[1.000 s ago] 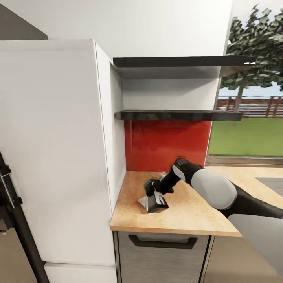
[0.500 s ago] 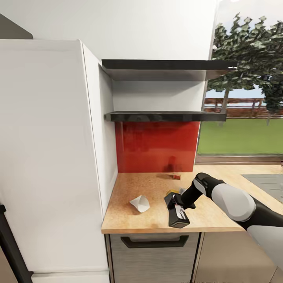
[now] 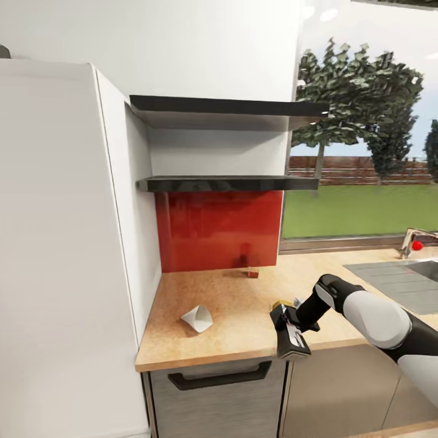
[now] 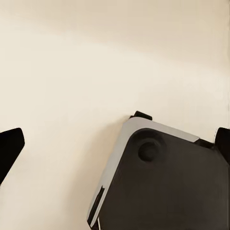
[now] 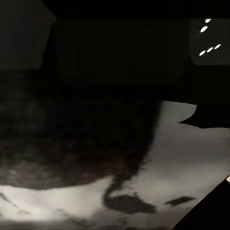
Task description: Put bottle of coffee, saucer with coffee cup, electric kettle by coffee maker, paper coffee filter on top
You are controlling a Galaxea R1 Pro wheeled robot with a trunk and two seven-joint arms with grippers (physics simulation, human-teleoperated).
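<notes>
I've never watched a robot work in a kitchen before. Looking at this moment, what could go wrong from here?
1. The right gripper hangs at the countertop's front edge with a dark object; if released there, it might fall to the floor.
2. The white paper filter lies loose on the counter; a sweeping arm could knock it off.
3. A small red item sits by the red backsplash and could be bumped.

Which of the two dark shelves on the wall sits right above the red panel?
The lower shelf. Its underside meets the top edge of the red backsplash, while the upper shelf hangs higher, with white wall between the two.
</notes>
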